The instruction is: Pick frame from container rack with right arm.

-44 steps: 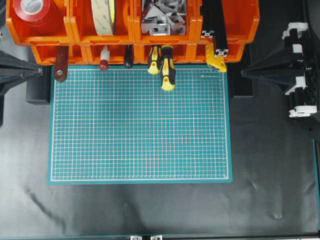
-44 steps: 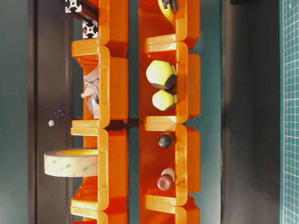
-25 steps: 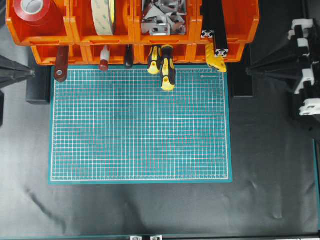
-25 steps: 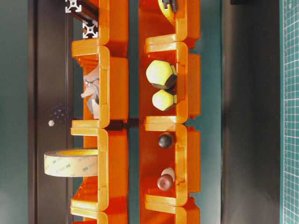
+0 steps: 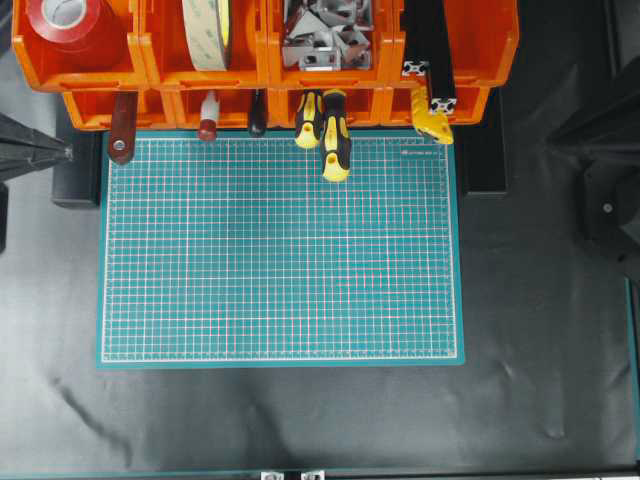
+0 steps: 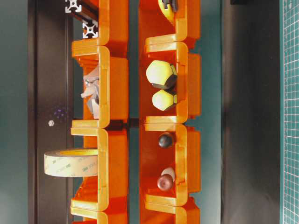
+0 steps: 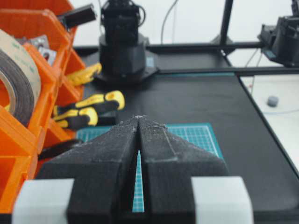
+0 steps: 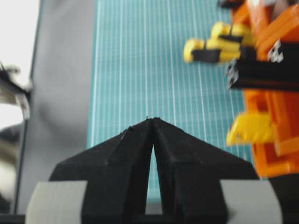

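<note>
The frame [image 5: 428, 45] is a black slotted bar lying in the upper right bin of the orange container rack [image 5: 260, 68], its square cut ends poking over the bin's front. The table-level view shows those ends [image 6: 89, 29] at the rack's top. In the right wrist view the frame [image 8: 264, 73] lies ahead and to the right. My right gripper [image 8: 152, 119] is shut and empty over the black table right of the green mat. From overhead its dark tip [image 5: 554, 146] points left, well right of the rack. My left gripper [image 7: 138, 117] is shut and empty, its tip [image 5: 66, 153] at the mat's left.
Yellow-and-black screwdrivers [image 5: 334, 135] stick out of the lower bins onto the green mat [image 5: 280, 260]. A yellow tool [image 5: 432, 124] hangs below the frame's bin. Red tape [image 5: 65, 22], a tape roll [image 5: 208, 30] and metal brackets [image 5: 325, 35] fill the other upper bins.
The right arm has drawn back to the right and turned; its white blocks have left the overhead view. The left gripper tip has slid slightly left. The frame has not moved.
</note>
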Tool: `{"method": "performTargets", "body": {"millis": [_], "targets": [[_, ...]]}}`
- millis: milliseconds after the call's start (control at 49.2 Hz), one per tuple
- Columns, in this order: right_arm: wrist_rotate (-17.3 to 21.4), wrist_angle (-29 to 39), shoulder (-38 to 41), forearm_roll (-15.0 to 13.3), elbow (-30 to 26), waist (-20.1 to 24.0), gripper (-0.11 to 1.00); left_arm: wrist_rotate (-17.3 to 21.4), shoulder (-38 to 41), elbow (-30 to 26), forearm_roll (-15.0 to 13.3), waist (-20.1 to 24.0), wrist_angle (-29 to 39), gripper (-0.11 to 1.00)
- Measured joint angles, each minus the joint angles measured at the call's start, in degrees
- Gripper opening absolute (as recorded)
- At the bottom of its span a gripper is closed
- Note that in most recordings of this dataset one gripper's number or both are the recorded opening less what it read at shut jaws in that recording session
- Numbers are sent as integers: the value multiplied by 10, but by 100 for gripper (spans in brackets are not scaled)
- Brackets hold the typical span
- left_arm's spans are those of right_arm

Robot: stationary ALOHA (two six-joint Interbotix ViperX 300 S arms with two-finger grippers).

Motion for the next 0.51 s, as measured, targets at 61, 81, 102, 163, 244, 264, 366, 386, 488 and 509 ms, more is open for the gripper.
{"method": "performTargets", "body": {"millis": [61,81,102,163,244,264,366,386,488,509], "targets": [[1,32,25,-7,-18,11,1,-4,2,-3,0,0,3,0],[1,40,34,-9,-24,13,1,-5,3,-3,-1,0,4,0],[1,47,42,-11,-29,16,1,-5,3,-4,0,0,4,0],[1,68,69,-20,-47,25,1,-6,4,-3,0,-1,4,0],[1,99,105,-39,-77,41,1,-7,4,-4,0,-2,4,0],[1,107,113,-46,-85,47,1,-7,4,-3,0,-2,4,0],[4,155,152,-100,-118,83,1,-7,4,-4,0,-4,4,0],[6,165,159,-115,-122,93,1,-7,4,-4,0,-4,4,0],[25,214,193,-217,-135,147,1,-6,4,-4,-1,-5,4,0],[30,222,200,-241,-134,159,1,-7,4,-4,0,-5,4,0]]}}
